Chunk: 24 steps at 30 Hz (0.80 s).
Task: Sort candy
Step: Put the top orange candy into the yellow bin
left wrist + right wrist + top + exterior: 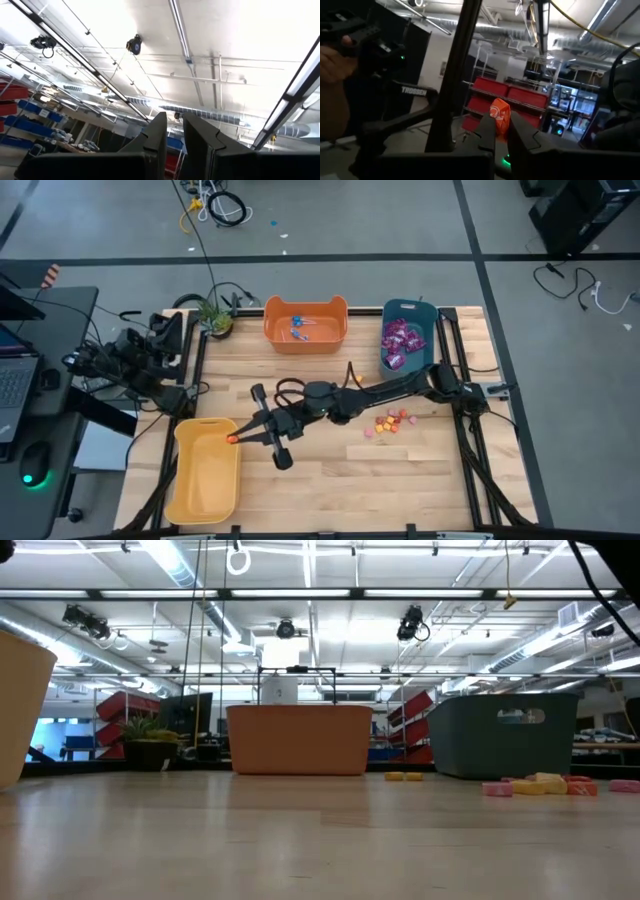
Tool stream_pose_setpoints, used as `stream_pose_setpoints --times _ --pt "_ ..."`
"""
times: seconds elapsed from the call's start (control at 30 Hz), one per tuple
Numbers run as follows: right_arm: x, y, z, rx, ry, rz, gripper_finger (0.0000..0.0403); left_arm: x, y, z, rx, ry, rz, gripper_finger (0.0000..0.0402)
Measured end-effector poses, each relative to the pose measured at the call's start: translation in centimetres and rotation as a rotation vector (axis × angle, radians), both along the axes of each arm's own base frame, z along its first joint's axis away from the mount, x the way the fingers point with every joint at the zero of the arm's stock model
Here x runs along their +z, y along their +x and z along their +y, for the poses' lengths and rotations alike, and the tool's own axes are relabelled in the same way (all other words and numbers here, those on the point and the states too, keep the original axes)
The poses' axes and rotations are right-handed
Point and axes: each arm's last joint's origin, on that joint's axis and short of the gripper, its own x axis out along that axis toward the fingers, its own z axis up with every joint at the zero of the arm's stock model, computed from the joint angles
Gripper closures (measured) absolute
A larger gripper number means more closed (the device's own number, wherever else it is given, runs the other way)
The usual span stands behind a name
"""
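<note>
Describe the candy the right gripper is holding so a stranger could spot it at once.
Find the yellow bin at the table's front left. Over its inner rim, the right gripper pinches one small orange candy. It is the only piece off the table; the loose pieces lie mid-table.

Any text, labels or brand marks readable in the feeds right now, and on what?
"TROSSEN", last letters cut off: white lettering on the dark arm link, right wrist view.
Orange candy in the right gripper: wrapper print too blurred to read.
Teal bin: pale label, unreadable.
</note>
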Motion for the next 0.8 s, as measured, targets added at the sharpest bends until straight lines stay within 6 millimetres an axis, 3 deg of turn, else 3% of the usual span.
stream_pose_setpoints --times 0.1,0.27,0.37,0.6,0.8 --pt "-0.5 0.3 0.0 -0.012 0.006 -0.007 0.0382 0.0 -0.1 0.0 0.0 -0.001 0.0 0.0335" --pt "1.3 0.7 0.1 -0.015 0.009 -0.063 0.0383 -0.1 0.0 0.0 0.003 0.008 0.018 0.0335" --pt "1.2 1.7 0.4 0.003 -0.002 -0.06 0.0384 -0.1 0.1 0.0 0.004 0.009 0.029 0.0335" --pt "0.3 4.1 0.5 0.012 0.014 -0.079 0.0384 -0.1 -0.2 0.1 0.016 0.015 0.038 0.0335" --pt "-3.0 5.6 0.4 0.014 0.02 0.028 0.0384 -0.1 -0.2 0.1 0.016 0.015 0.038 0.0335"
